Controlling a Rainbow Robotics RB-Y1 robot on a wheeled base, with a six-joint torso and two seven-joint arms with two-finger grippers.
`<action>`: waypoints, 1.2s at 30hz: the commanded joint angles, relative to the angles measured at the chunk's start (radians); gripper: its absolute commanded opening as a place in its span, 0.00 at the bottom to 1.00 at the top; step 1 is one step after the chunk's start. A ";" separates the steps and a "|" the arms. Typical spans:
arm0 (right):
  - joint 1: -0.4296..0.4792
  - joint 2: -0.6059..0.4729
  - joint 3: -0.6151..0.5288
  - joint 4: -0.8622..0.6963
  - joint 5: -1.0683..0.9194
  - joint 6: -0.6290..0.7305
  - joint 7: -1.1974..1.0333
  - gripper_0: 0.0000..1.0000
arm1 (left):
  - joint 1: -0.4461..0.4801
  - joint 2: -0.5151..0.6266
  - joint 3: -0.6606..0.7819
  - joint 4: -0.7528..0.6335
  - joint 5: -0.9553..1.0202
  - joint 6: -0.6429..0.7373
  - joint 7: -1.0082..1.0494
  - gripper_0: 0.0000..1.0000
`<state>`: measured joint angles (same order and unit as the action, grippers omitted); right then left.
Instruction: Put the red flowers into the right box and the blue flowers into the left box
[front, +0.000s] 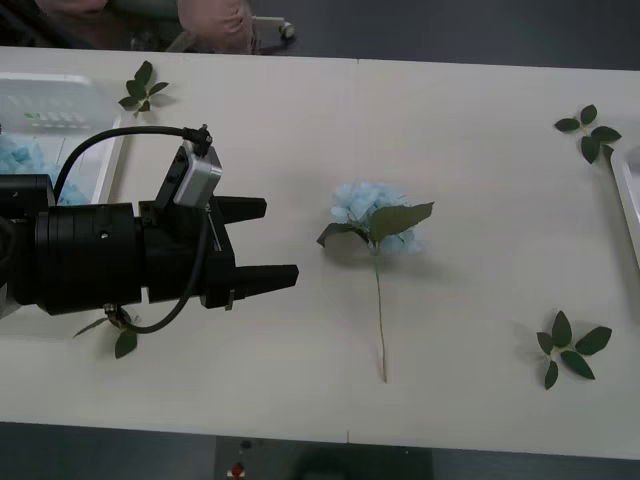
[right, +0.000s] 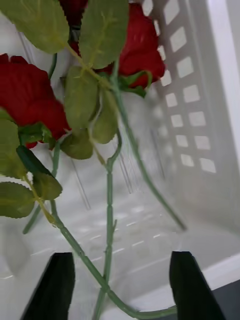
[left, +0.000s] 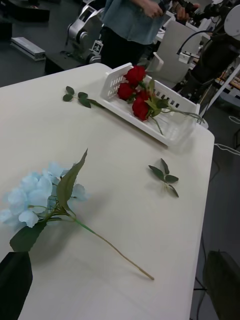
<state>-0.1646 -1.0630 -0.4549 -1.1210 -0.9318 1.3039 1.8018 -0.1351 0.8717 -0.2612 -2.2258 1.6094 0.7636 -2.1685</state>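
Your left gripper (front: 268, 242), black and two-fingered, hovers over the white table (front: 470, 200) with its fingers (front: 262, 279) spread apart and nothing between them. The fingertips point toward the one pale sky-blue artificial flower cluster on a thin green stem (front: 372, 222), which lies flat on the table a short way beyond them, untouched. A broad green leaf (front: 400, 218) lies across that bloom, and the stem runs from the bloom toward the table's near edge.

Behind the left gripper, away from that flower, sits the large translucent white plastic bin (front: 105, 170); further pale blue blooms (front: 22, 156) already lie inside it.

Your right gripper (right: 120, 285) hangs over the pale white slotted box (right: 197, 120), its two black fingers (right: 187, 287) spread apart and gripping nothing. Below it, artificial red roses with green stems and dark leaves (right: 142, 50) lie in a heap on the box floor. In the left wrist view the same box (left: 175, 131) stands at the table's far end, well apart from the blue flower (left: 37, 197), with the roses (left: 135, 92) inside it.

Loose green leaf sprigs (front: 572, 348) are scattered on the table around the blue flower: one beyond the stem tip, another (front: 590, 130) near the white box, another (front: 142, 88) beside the translucent bin.
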 joint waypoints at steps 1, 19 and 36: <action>0.002 -0.026 -0.033 -0.046 -0.096 0.029 0.047 1.00 | 0.003 0.009 -0.007 -0.035 0.009 -0.010 -0.040 1.00; -0.016 0.264 -0.096 -0.408 -0.558 0.218 -0.088 1.00 | 0.003 0.009 -0.007 -0.035 0.009 -0.010 -0.040 1.00; -0.081 0.564 0.217 -0.956 -0.056 0.347 -0.550 1.00 | 0.003 0.009 -0.007 -0.035 0.009 -0.010 -0.040 1.00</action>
<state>-0.1974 -0.5149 -0.2917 -2.0411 -1.0278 1.6561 1.3362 -0.1351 0.8717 -0.2612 -2.2268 1.6094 0.7635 -2.1685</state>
